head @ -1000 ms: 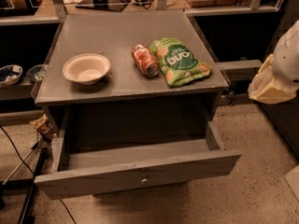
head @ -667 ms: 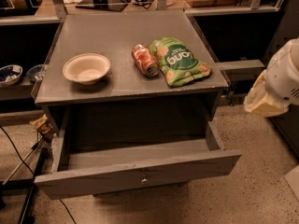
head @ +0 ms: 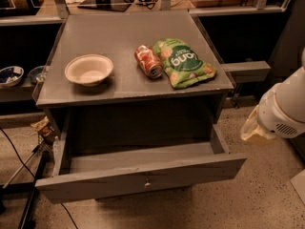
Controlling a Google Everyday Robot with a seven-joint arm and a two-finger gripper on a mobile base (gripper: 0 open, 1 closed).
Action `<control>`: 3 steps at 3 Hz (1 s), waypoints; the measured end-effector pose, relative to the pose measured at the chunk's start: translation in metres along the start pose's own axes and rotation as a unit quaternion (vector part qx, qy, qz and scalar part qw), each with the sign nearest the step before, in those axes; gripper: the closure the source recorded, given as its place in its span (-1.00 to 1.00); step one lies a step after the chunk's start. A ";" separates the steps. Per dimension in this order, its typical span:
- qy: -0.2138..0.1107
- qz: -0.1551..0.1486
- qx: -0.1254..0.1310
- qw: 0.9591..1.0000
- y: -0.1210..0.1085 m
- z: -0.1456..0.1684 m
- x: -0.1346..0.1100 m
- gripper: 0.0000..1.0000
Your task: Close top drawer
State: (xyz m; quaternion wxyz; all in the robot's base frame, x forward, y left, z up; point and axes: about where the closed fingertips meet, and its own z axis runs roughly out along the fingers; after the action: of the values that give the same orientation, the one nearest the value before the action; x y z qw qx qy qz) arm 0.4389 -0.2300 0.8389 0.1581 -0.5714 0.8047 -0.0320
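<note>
The top drawer (head: 190, 171) of the grey cabinet stands pulled far out toward me. Its long front panel has a small round metal knob (head: 147, 184) at its centre. What shows of the drawer's inside is bare. My white arm (head: 286, 106) comes in from the right edge. My gripper (head: 255, 129) is at the arm's pale yellowish end, low at the right. It hangs just right of the drawer's right front corner and does not touch it.
On the cabinet top (head: 119, 32) are a white bowl (head: 88, 69), a red can (head: 148, 60) lying on its side and a green snack bag (head: 182, 62). A shelf with bowls (head: 10, 75) is at the left. Cables (head: 19, 161) cross the floor at the lower left.
My arm has moved down and to the left, closer to the drawer's right front corner. The drawer and the things on top have not moved.
</note>
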 end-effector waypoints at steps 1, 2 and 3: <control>0.000 0.000 0.000 1.000 0.000 0.000 0.000 1.00; 0.002 0.003 -0.003 1.000 0.015 0.013 0.003 1.00; -0.006 0.011 -0.013 1.000 0.035 0.035 0.003 1.00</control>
State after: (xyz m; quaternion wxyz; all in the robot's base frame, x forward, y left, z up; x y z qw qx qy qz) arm 0.4168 -0.2163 0.7968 0.1561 -0.5650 0.8100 -0.0162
